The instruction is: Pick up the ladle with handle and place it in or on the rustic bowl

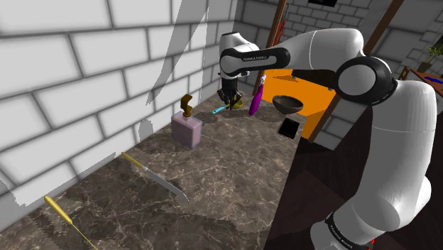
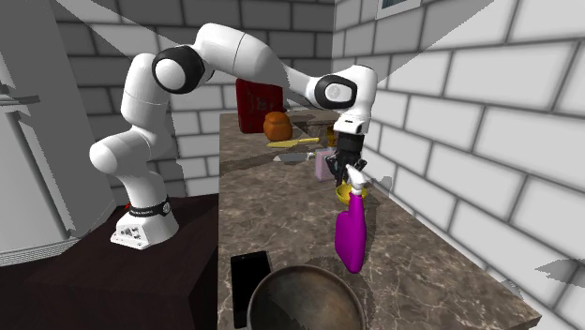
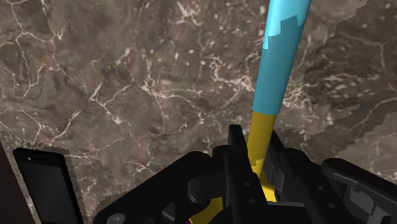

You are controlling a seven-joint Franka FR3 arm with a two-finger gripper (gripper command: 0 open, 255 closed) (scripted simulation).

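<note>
I see arm (image 1: 312, 53) reaching over tabletop (image 1: 213, 177), end effector (image 3: 254, 151) down, pinching ladle (image 3: 275, 70) mid-shaft; magenta bottle is near bowl (image 1: 287, 104).

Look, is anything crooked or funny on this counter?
Only the ladle with cyan-and-yellow handle and yellow scoop: it hangs slanted from the black pincer, clasped at its yellow part. Nothing looks spilled or broken.

Pale grey brick wall (image 1: 64, 78) behind brown veined marble counter (image 1: 227, 177). Orange panel (image 1: 316, 106) past counter's far end. Grey cabinet (image 2: 28, 150) at second exterior view's left. Plant (image 1: 431, 55) far back.
</note>
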